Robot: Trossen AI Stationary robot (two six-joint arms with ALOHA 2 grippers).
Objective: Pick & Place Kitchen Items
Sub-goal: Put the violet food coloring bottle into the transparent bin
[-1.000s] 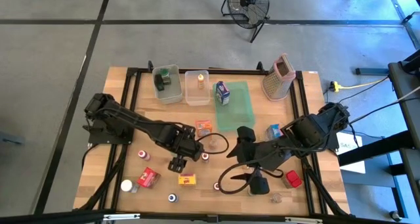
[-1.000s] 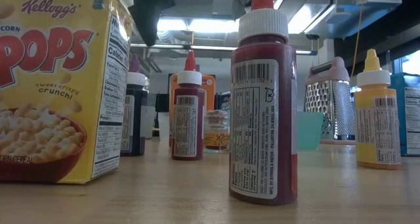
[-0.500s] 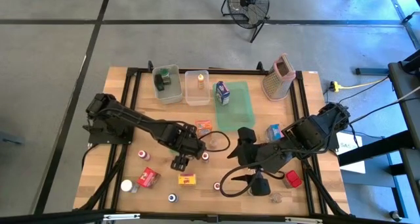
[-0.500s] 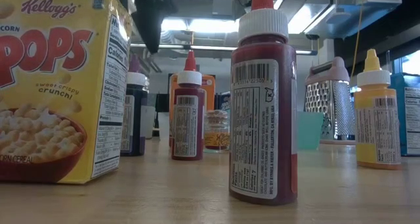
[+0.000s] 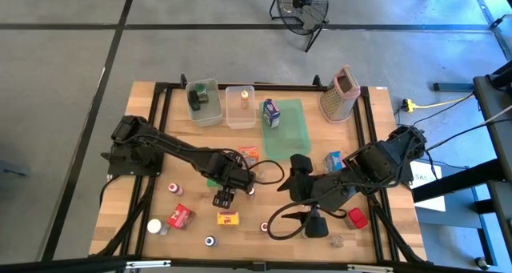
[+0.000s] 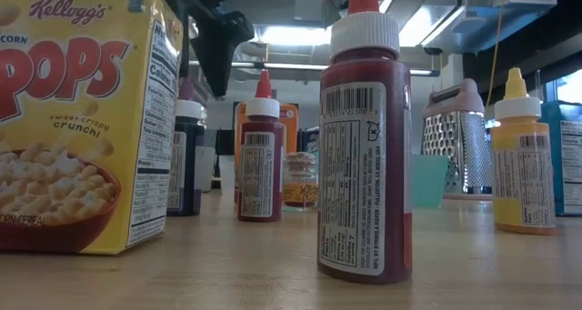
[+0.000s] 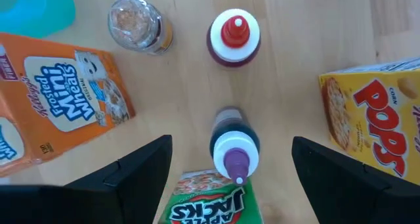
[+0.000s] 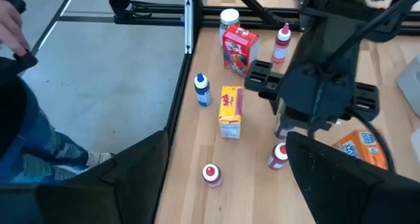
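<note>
Hovering: left gripper [image 7: 231, 159] with jaws spread wide, nothing held, straddling the purple-capped bottle [image 7: 233, 146] from above. Green Apple Jacks carton [image 7: 207, 199] sits just beside the bottle, red-capped bottle [image 7: 234, 37] stands apart beyond it, orange Mini Wheats carton [image 7: 59, 99] and yellow Pops carton [image 7: 377, 118] flank it. My read: drop straight down, centre the cap between the fingers, and close below the cap without nudging the green carton. Right gripper [image 5: 314, 225] waits high over the table, jaws wide and empty.
</note>
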